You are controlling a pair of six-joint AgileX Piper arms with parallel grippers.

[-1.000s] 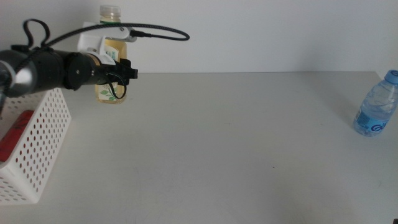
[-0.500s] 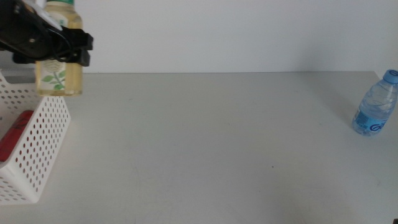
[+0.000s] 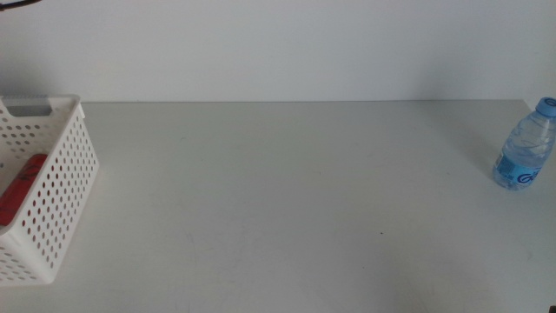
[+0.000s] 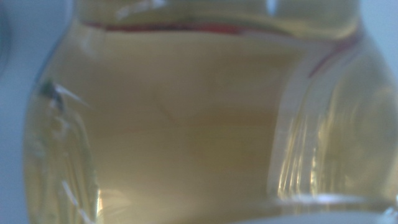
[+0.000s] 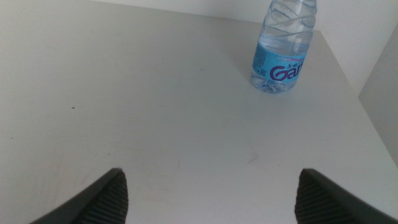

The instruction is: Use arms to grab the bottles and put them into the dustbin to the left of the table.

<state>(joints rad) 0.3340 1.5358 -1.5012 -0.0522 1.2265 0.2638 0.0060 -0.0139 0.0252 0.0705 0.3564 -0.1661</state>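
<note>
In your middle view neither arm shows. The white dustbin (image 3: 52, 174) sits at the left edge of the grey table (image 3: 287, 191), its perforated wall and handle slot facing you, and the red can (image 3: 19, 187) lies inside it, seen through the holes and over the rim. Far across at the right edge stands the clear water bottle (image 3: 524, 146), upright, blue cap on top, well apart from the dustbin.

Your left wrist view is filled almost edge to edge by the pale-yellow bottle (image 4: 186, 118) — amber liquid behind clear plastic, a thin red line curving near the upper part, pressed right up against the lens. The left gripper's prongs are hidden behind it, so you cannot tell from this view whether the pincer is clamped on it or not.

Your right wrist view shows the right gripper (image 5: 208, 193) low over bare tabletop with its two dark jaws spread wide and nothing between them. The water bottle (image 5: 286, 46) stands ahead of it near the table's corner — blue label facing the camera, not touched by either jaw
</note>
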